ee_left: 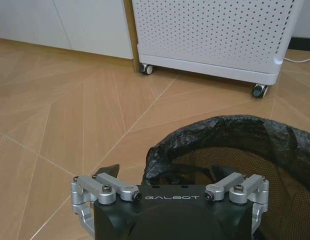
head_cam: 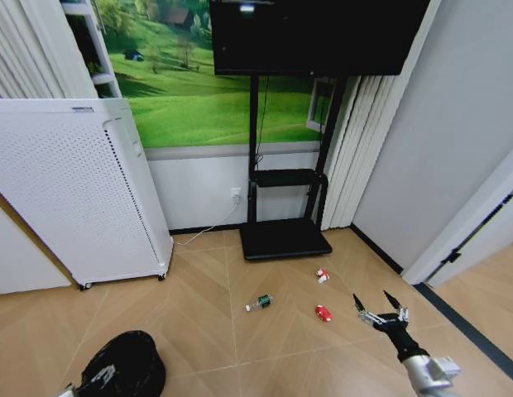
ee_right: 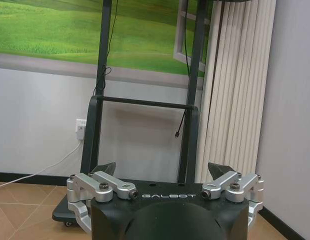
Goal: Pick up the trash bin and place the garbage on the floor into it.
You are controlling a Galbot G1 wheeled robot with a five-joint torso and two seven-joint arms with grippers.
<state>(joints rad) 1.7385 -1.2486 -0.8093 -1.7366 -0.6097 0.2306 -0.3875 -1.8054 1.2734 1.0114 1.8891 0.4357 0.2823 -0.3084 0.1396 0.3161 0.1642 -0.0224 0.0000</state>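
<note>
We hold our left gripper (ee_left: 167,172) spread across the rim of the small round black mesh trash bin (ee_left: 255,165) with its dark liner, though whether it grips yet we cannot quite tell. Nothing is collected: the clear green-labelled bottle (head_cam: 260,303), red-and-white packet (head_cam: 322,275) and red can-like piece (head_cam: 323,313) lie on the wooden floor (head_cam: 198,306) before the black stand (head_cam: 285,238). Our right gripper (head_cam: 377,308) hovers unclenched and empty just beside the red piece.

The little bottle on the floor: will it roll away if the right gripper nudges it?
Probably. The bottle lies on its side on smooth wood floor, so a sideways nudge could roll it. It looks small, likely light, so the open right gripper might knock it away.
</note>
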